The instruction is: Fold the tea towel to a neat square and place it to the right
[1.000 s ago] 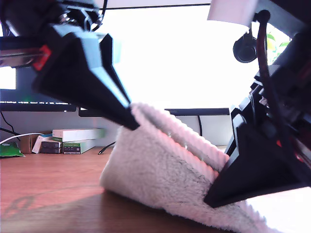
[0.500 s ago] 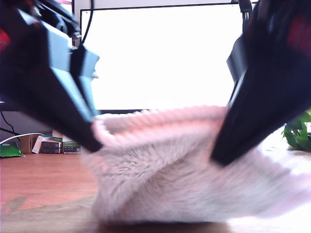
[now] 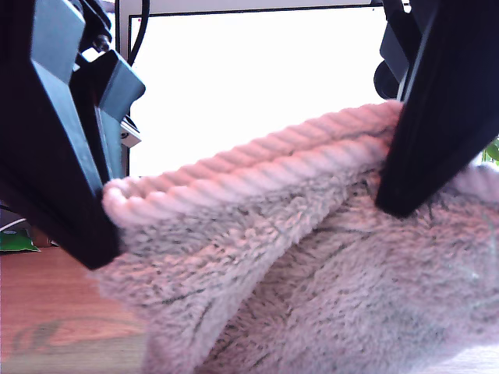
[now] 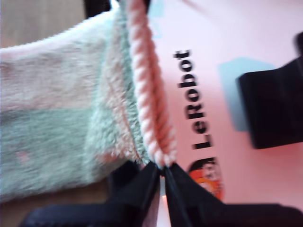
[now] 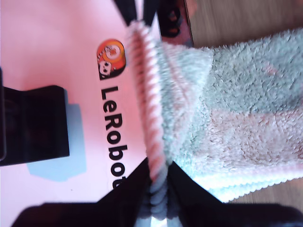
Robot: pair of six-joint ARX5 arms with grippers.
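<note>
Pink mat (image 4: 265, 42) — "LeRobot" lettering (image 4: 194, 99)

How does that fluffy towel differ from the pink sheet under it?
The tea towel is fluffy; the pink mat is smooth. The towel has pale green patches and a corded edge; the mat bears black LeRobot lettering. My first gripper and my second gripper pinch the towel; the mat lies flat. Both are pale pink.
</note>
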